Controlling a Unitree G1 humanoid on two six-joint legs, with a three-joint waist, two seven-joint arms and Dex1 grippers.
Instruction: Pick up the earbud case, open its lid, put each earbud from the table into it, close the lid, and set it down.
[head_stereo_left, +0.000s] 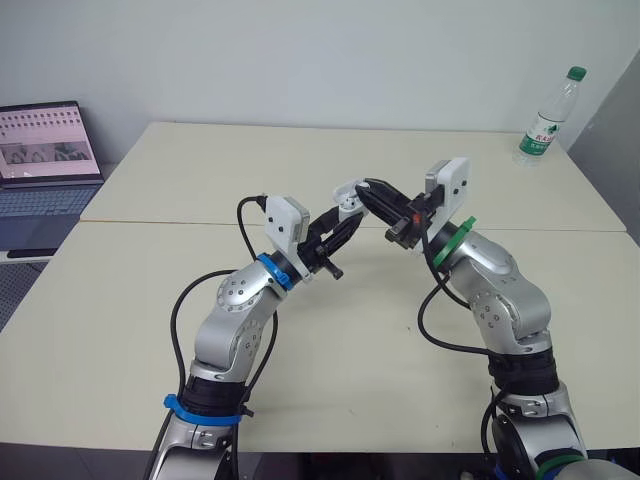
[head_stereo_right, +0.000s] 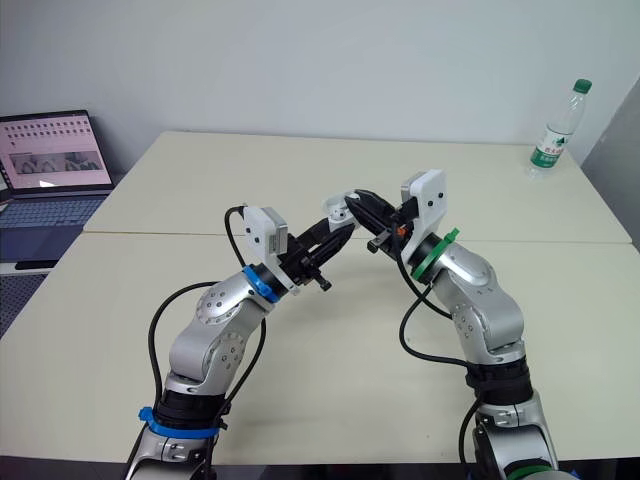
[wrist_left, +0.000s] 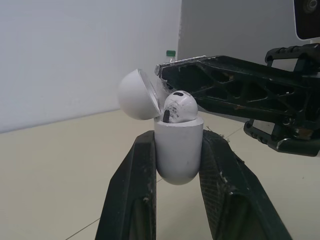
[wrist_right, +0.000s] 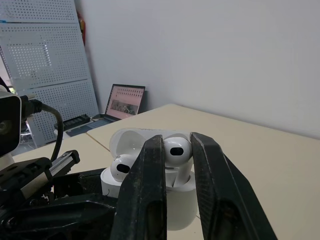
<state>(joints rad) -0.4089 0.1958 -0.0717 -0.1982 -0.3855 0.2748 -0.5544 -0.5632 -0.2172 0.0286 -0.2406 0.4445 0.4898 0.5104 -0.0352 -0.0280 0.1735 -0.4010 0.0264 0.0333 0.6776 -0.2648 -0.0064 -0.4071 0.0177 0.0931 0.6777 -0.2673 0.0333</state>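
Honestly, getting pretty far along here. Gripping the earbud case (wrist_right: 176, 200) upright in the left end effector (wrist_left: 177, 145), squeezing its body from both sides, up in the air over the bench (head_stereo_left: 150, 300) between the two arms. Showing the lid (wrist_left: 137, 95) flipped open, so counting pickup and opening as done. Pinching the second earbud (wrist_right: 176, 150) in the right end effector (wrist_right: 176, 144), fingers nearly closed with just the bud between them, and holding it right at its slot with the head poking above the rim. Seeing the first earbud (wrist_right: 121, 168) already seated in the neighbouring slot. Judging what's left: letting go of that bud, snapping the lid shut, setting the case down. Counting things: one case, two earbuds (one seated, one at its slot). Also spotting one water bottle (head_stereo_left: 548, 115) at the far right corner and one laptop (head_stereo_left: 45, 160) off to the left, both well apart from the action.
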